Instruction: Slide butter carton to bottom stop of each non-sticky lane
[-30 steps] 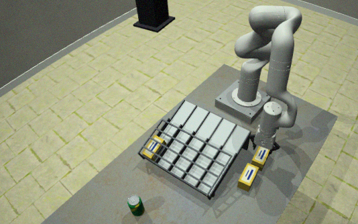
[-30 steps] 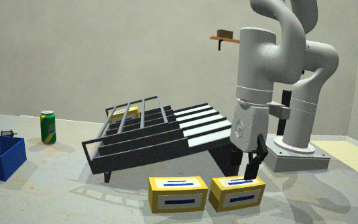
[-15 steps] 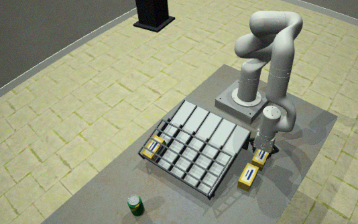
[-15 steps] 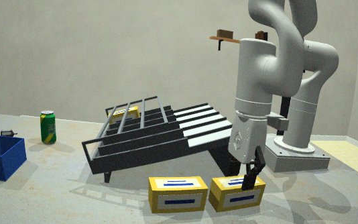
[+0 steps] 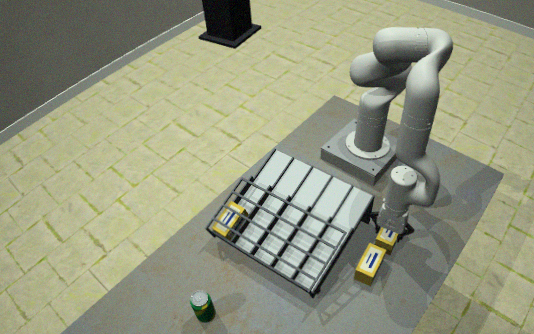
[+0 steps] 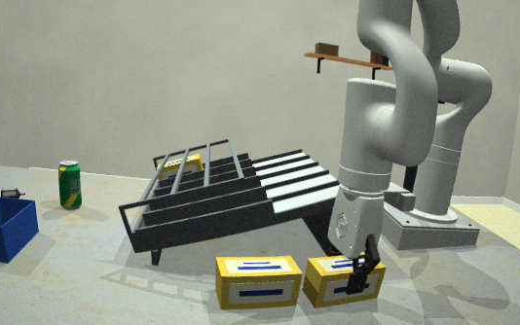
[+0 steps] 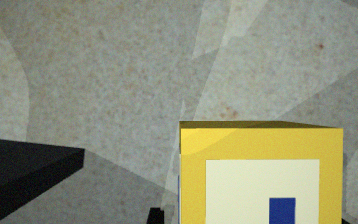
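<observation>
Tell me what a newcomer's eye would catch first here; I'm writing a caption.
Probably the big light-grey jointed arm, its open black claw around the farther of two yellow-and-white cartons beside the rack. Next, the black-framed sloped rack with white lanes, a third such carton low in an outer lane.

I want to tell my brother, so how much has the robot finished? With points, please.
One butter carton [image 5: 228, 220] [image 6: 178, 164] is already at the bottom of an end lane. The open gripper [image 5: 393, 226] [image 6: 363, 270] is around a second carton [image 5: 386, 239] [image 6: 319, 287] [image 7: 261, 145], not gripping it. A third [image 5: 371, 260] [image 6: 259, 287] waits beside the shelf [image 5: 266, 259] [image 6: 205, 234]. Two remain.
</observation>
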Available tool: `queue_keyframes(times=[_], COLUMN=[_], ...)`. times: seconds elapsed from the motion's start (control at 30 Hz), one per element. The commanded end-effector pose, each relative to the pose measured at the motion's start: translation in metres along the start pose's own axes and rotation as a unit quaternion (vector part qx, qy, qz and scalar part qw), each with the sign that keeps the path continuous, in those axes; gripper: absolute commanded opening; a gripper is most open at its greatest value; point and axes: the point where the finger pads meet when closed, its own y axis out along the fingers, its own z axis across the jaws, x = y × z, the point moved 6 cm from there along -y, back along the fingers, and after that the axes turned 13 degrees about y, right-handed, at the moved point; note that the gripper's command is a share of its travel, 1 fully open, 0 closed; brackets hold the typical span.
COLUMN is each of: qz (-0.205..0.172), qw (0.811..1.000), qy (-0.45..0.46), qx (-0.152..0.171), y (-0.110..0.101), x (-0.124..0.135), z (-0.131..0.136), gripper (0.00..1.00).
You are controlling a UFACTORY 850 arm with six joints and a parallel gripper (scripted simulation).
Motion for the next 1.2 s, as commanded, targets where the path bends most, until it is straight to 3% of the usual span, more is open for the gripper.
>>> queue_keyframes(times=[0.0,0.07,0.1,1.17], qz=[0.000,0.000,0.000,-0.001], qw=[1.000,1.000,1.000,1.000], qy=[0.000,0.000,0.000,0.000], qx=[0.002,0.002,0.001,0.001], y=[-0.0001,-0.0001,-0.0005,-0.0005], x=[0.0004,0.0004,0.0005,0.0006], z=[0.0003,0.0003,0.0005,0.0006], gripper=[0.90,0.90,0.00,0.00])
